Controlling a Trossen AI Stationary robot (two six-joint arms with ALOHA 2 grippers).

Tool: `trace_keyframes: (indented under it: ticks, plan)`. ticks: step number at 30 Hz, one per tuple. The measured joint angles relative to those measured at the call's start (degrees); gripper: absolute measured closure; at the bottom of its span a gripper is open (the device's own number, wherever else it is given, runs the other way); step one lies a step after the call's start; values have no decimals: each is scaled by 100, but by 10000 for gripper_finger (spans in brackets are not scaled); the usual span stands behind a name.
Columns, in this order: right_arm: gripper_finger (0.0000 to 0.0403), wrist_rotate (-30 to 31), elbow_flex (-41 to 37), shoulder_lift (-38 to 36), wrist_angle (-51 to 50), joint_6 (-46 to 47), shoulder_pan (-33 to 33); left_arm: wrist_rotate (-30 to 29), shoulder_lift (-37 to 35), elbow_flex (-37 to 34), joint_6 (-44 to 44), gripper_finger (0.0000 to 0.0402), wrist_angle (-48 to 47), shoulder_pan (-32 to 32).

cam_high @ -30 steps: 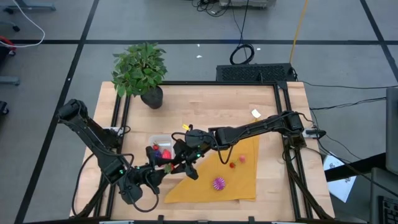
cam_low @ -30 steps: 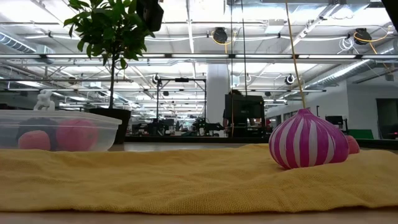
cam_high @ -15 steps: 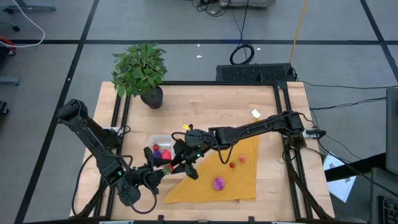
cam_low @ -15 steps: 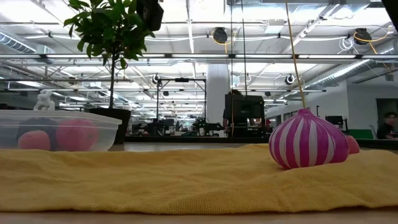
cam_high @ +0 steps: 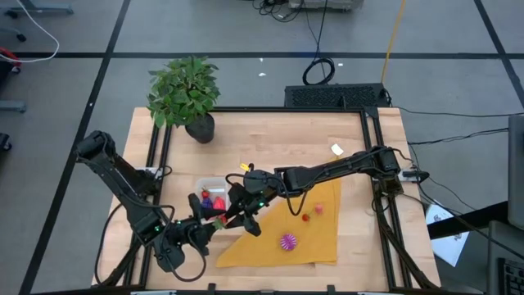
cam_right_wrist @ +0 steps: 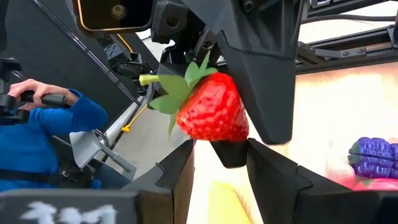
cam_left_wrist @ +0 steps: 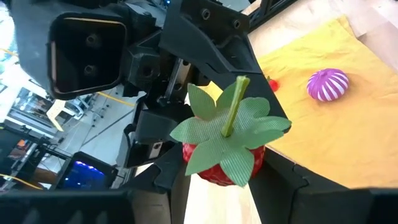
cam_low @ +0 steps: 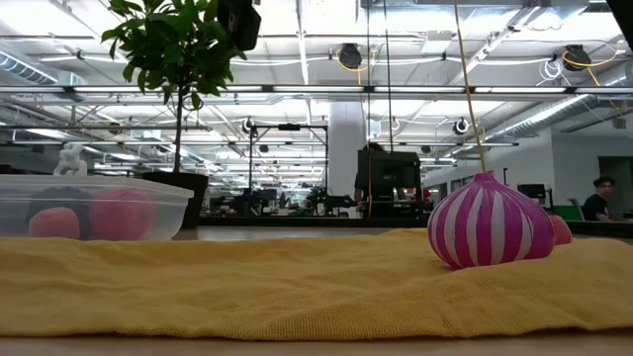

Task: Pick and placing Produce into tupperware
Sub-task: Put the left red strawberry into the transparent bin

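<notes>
A red toy strawberry [cam_high: 221, 219] with a green leaf cap hangs in the air just off the near right corner of the clear tupperware [cam_high: 211, 192]. My left gripper [cam_high: 211, 221] comes at it from the left and my right gripper [cam_high: 233, 215] from the right; both are shut on it. The tupperware holds red, pink and purple produce [cam_low: 119, 213]. A magenta striped ball [cam_high: 288, 241], a small red piece [cam_high: 306, 217] and a pink piece [cam_high: 318, 210] lie on the yellow cloth [cam_high: 311, 246]. My left gripper pinches the strawberry's red body [cam_left_wrist: 214, 174] between its two fingers, just below the leaf cap [cam_left_wrist: 227, 134], coming nearly level from the table's left. The strawberry is clear of the table, stem pointing back at the wrist. My right gripper has its fingers [cam_right_wrist: 273, 171] on either side of the strawberry's pointed end [cam_right_wrist: 217, 138], coming nearly level from the table's right. The strawberry itself hides the exact place of contact.
A leafy potted plant [cam_high: 184, 90] stands at the table's far left. A small yellow-white scrap [cam_high: 336, 149] lies on the wood near the far right. A person's blue sleeve [cam_right_wrist: 43, 130] shows beyond the table.
</notes>
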Motion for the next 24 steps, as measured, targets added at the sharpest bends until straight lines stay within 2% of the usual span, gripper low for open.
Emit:
trace_keyframes:
  ticks: [7, 15, 19, 24]
  plan:
    - [270, -7, 0, 0, -11, 0, 0, -320, 0, 0, -5, 257, -93, -177]
    - [270, -5, 0, 0, -31, 0, 0, -418, 0, 0, -553, 257, -706, -308]
    - [270, -7, -2, 0, -75, 0, 0, -411, -34, 0, -1170, 257, -1317, -425]
    - [270, -7, -2, 0, -140, 0, 2, -380, -198, -1, -2452, 257, -2296, -614]
